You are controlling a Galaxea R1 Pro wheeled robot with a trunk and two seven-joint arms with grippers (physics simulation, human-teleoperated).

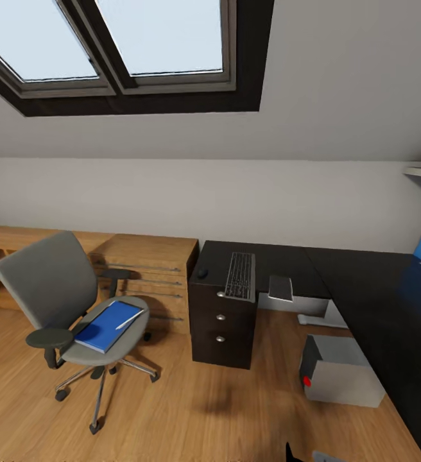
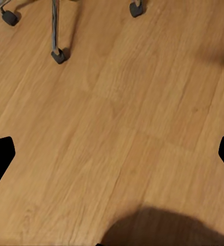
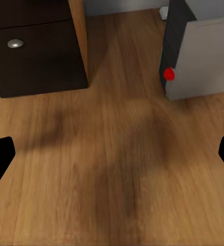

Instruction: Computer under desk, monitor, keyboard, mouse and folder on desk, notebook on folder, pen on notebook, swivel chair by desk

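Floor (image 2: 117, 128) fills our view under both hands: left hand (image 2: 112, 154) and right hand (image 3: 112, 154) spread wide, holding nothing. Beyond sits the chair (image 1: 50, 282), folder (image 1: 108, 326) on its seat, pen (image 1: 129, 319) on top. Risk: that pen rolls off if we tilt the folder. Open floor lies between chair and table (image 1: 364, 282); the computer (image 1: 342, 371) narrows it.

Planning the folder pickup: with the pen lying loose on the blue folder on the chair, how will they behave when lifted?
The pen looks thin and round, lying loose on the folder, so it would probably roll or slide off if the folder tilts. The folder looks thin and broad, so it may flex if held by one edge. The swivel chair stands on casters and may roll if pushed.
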